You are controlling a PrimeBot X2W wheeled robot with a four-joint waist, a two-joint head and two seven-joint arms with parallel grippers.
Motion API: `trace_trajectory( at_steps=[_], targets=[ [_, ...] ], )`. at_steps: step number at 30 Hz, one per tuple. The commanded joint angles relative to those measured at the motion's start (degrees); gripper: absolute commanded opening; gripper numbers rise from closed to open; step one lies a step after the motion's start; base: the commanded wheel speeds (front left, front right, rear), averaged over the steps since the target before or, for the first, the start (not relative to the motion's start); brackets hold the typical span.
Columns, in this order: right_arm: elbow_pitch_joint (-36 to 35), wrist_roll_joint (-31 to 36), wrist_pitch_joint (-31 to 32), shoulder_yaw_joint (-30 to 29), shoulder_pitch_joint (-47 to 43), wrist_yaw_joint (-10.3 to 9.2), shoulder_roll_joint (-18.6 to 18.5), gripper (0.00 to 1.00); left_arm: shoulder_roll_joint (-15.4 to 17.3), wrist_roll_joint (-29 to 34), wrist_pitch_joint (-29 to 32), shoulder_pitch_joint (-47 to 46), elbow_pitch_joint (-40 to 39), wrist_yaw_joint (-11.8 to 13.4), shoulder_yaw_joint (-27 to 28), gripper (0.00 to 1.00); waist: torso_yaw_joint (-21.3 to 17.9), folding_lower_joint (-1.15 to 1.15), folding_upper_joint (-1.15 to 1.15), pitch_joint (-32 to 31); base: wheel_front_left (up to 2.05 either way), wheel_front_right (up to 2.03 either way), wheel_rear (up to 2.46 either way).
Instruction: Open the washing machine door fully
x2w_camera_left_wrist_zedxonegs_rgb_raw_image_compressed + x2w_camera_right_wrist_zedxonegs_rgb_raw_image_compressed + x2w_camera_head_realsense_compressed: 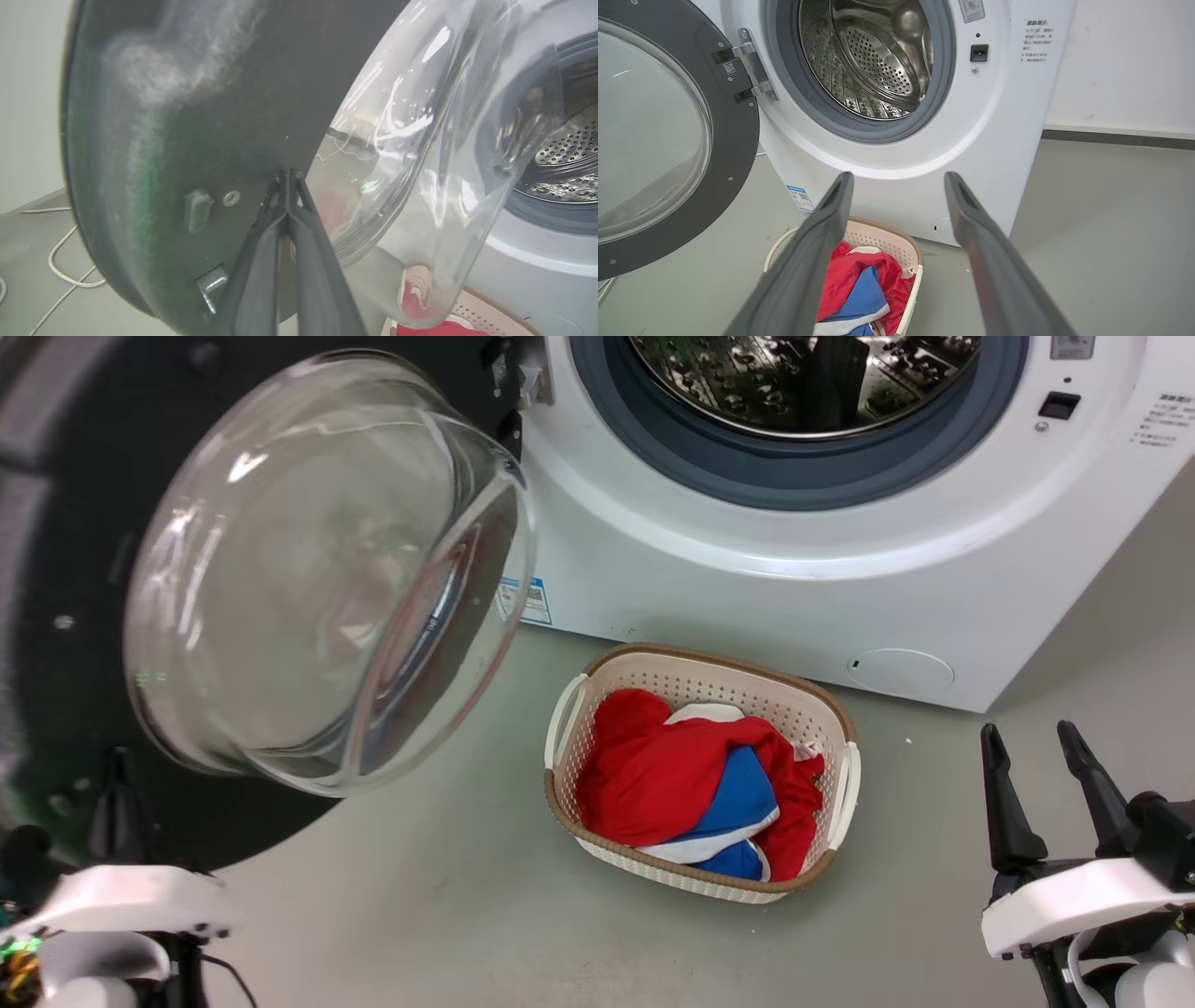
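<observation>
The washing machine door (308, 579) stands swung out to the left, its clear glass bowl bulging toward me and its black rim hinged to the white washing machine (747, 579). The steel drum (878, 56) and grey gasket are exposed. My left gripper (286, 176) is shut, its tips resting against the door's (210, 93) dark inner face beside the glass; in the head view the left gripper (117, 765) shows at the lower left against the rim. At the lower right my right gripper (1027, 731) is open, apart from the machine, and empty (899, 179).
A cream laundry basket (840, 775) with red and blue clothes sits on the grey floor before the machine. A small round filter cover (901, 669) is low on the machine front. A white cable (60, 261) lies on the floor behind the door.
</observation>
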State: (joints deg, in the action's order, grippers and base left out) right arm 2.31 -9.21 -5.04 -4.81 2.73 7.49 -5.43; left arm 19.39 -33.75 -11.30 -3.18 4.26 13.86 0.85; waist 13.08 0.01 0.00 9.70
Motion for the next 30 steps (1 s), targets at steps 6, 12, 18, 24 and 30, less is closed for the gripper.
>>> trace_trajectory(
  at_steps=[6,12,18,24,30],
  targets=[
    [0.7,-0.6,-0.5,0.0,1.2,0.01,-0.4,1.00,2.6,-2.0,-1.1,-2.6,4.9,-0.8,3.8,0.00,-0.9,-0.01,0.00,1.0,0.00,0.00,0.00],
    [1.1,-0.9,-0.2,-0.2,1.2,0.01,-0.3,1.00,4.1,-1.8,-1.3,-4.5,7.7,-1.3,4.3,0.00,-0.8,-0.01,0.00,0.6,0.00,0.00,0.00],
    [1.4,-0.8,-0.5,-0.4,0.1,0.01,0.1,1.00,3.5,-0.7,-1.7,-3.0,8.2,-0.9,3.0,0.00,-0.8,-0.01,0.00,-1.5,0.00,0.00,0.00],
    [1.6,-0.6,-0.4,-0.8,-2.0,0.01,0.8,1.00,2.3,1.9,-2.0,0.8,5.5,0.2,0.2,0.00,-0.4,-0.01,0.00,-4.7,0.00,0.00,0.00],
    [1.0,-0.8,-0.1,-1.2,-4.1,0.01,1.4,1.00,0.6,5.5,-2.4,5.6,-0.6,2.7,-3.3,0.00,0.1,-0.01,0.00,-7.6,0.00,0.00,0.00]
  ],
)
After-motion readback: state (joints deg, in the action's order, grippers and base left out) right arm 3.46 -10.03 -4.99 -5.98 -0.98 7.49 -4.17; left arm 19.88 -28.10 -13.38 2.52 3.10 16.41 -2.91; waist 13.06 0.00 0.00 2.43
